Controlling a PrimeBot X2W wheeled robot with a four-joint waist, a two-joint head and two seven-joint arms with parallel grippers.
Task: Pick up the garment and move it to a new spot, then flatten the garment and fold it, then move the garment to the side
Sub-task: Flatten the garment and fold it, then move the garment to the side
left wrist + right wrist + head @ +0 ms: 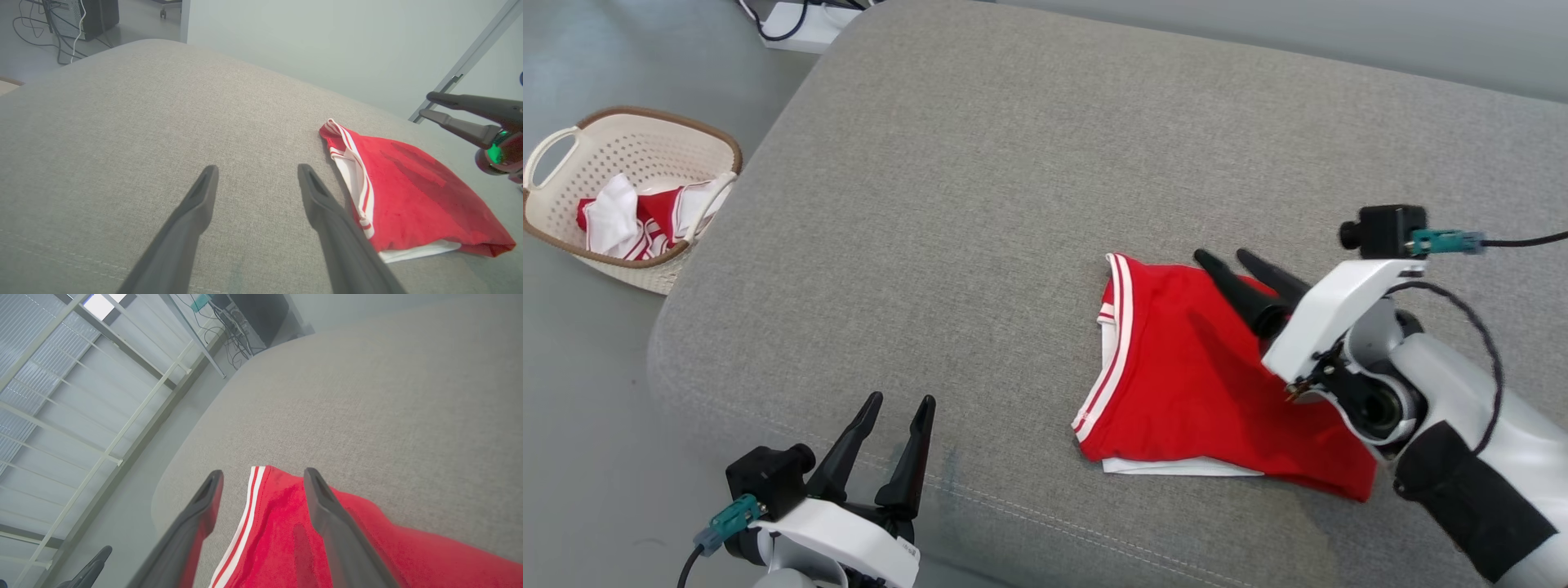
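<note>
1. Most of the grey cushion (980, 204) lies bare. A wide stretch runs from the garment to the rounded left edge and on to the far edge.
2. One red garment (1176, 384) with white stripes lies folded and flat on the right part of the cushion, near the front seam. A white layer peeks out from under its front edge.
3. One pale basket (556, 237) with a brown rim stands on the floor (572, 408), just beside the cushion's left edge. It holds a loose heap of red and white clothes (637, 216).
4. A white power strip (792, 20) with dark cables lies on the floor by the cushion's far left corner.
5. The left gripper (901, 398) hangs over the front left of the cushion, well apart from the garment. Its fingers point out across the bare fabric and are spread wide, with nothing between them.
6. The right arm reaches in from the right, with the forearm crossing above the garment's right corner. The right gripper (1222, 255) hangs over the far part of the garment, fingers pointing away and to the left. In the left wrist view they are raised clear of the cloth. Its jaws are parted and hold nothing.
</note>
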